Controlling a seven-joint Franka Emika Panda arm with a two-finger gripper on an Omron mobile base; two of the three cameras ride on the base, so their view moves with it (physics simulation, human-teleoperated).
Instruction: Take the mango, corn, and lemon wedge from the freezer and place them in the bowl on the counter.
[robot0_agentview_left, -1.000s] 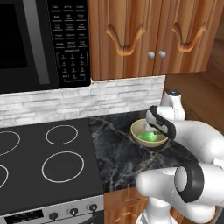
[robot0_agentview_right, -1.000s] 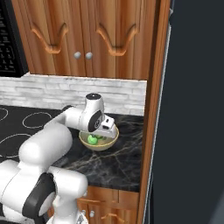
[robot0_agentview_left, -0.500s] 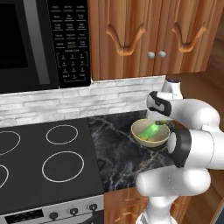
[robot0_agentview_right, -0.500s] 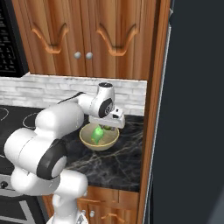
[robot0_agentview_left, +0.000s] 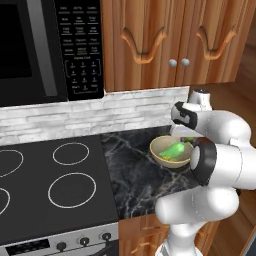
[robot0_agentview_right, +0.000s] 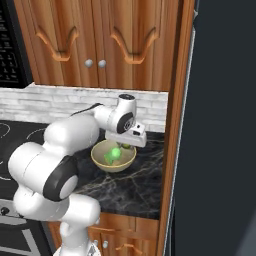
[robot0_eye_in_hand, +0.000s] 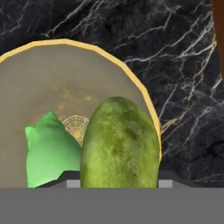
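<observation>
1. Olive-green oval fruit, the mango (robot0_eye_in_hand: 119, 144), sits bottom centre of the hand view, pinched in the gripper (robot0_eye_in_hand: 119, 181), above the bowl's right rim.
2. Tan bowl (robot0_eye_in_hand: 41, 74) fills the left half there, resting on the black marble counter (robot0_eye_in_hand: 175, 57).
3. Bright green item (robot0_eye_in_hand: 48, 151) lies inside the bowl, lower left, just beside the mango.
4. In the right base view the bowl (robot0_agentview_right: 113, 157) is at centre and the gripper (robot0_agentview_right: 126, 145) hangs over its far right edge.
5. Stove (robot0_agentview_left: 55, 185) is at lower left in the left base view.
</observation>
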